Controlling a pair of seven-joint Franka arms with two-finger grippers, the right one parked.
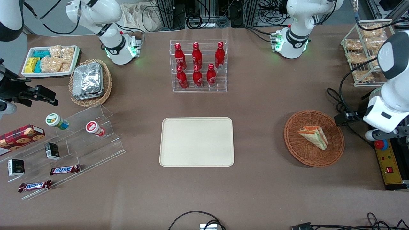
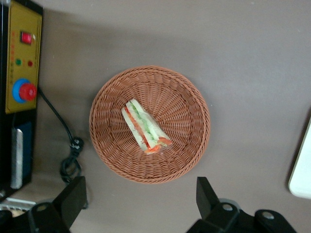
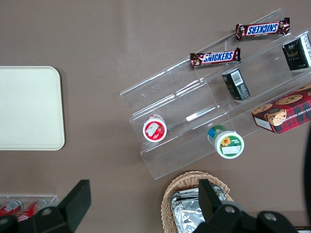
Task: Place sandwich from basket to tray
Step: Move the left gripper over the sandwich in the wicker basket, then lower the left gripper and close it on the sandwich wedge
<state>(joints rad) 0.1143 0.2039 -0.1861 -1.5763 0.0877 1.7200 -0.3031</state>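
The sandwich [image 1: 314, 135], a white-bread wedge with orange-red and green layers, lies in the reddish-brown wicker basket [image 1: 295, 145] toward the working arm's end of the table. The cream tray [image 1: 196, 142] lies bare at the table's middle. In the left wrist view my gripper [image 2: 141, 200] hangs high above the table, open and empty. Its fingers [image 2: 73, 196] are spread wide just outside the basket's rim [image 2: 146, 178], and the sandwich [image 2: 145, 126] sits whole at the basket's centre. The left arm [image 1: 388, 105] stands beside the basket.
A yellow control box with a red stop button [image 1: 388, 161] and black cables [image 1: 338, 102] lie close to the basket. A rack of red bottles [image 1: 198, 65] stands farther from the camera than the tray. A clear snack stand [image 1: 83, 143] lies toward the parked arm's end.
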